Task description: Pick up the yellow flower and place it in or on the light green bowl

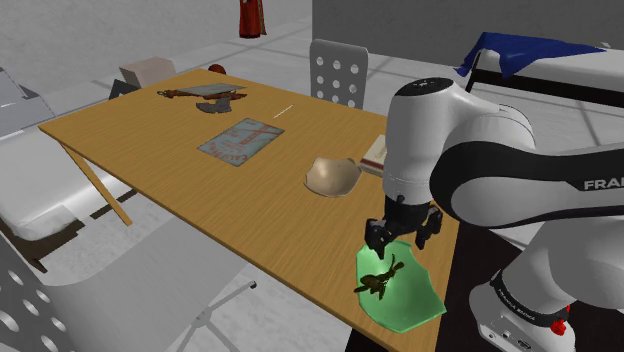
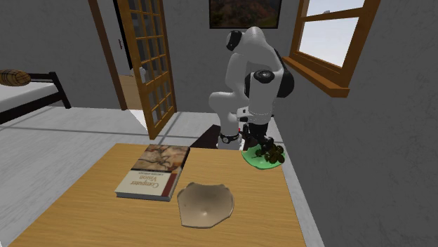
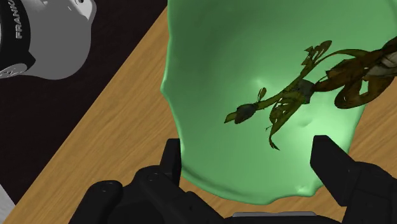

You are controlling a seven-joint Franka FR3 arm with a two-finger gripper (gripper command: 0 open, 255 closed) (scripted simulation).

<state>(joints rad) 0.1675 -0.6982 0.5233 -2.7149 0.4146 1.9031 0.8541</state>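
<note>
The flower point(image 1: 380, 278), a spindly olive-brown sprig with dark petals, lies inside the light green bowl point(image 1: 418, 300) at the wooden table's near corner, close to the arm's stand. My gripper point(image 1: 400, 236) hangs just above the bowl's far rim, open and holding nothing. In the wrist view the two fingers point(image 3: 170, 162) stand wide apart over the bowl point(image 3: 242, 51), and the flower point(image 3: 299, 95) rests on the green surface beyond them, touching neither. From the second exterior view the bowl point(image 2: 254, 161) and flower point(image 2: 271, 154) sit at the table's far right corner under the gripper point(image 2: 264, 143).
A tan wavy-rimmed dish point(image 1: 333, 176) and a book point(image 2: 154, 170) lie near the bowl. Further along the table point(image 1: 150, 150) are a flat picture mat point(image 1: 238, 138) and small dark items point(image 1: 205, 98). A white chair point(image 1: 338, 72) stands behind the table. The bowl overhangs the table's edge.
</note>
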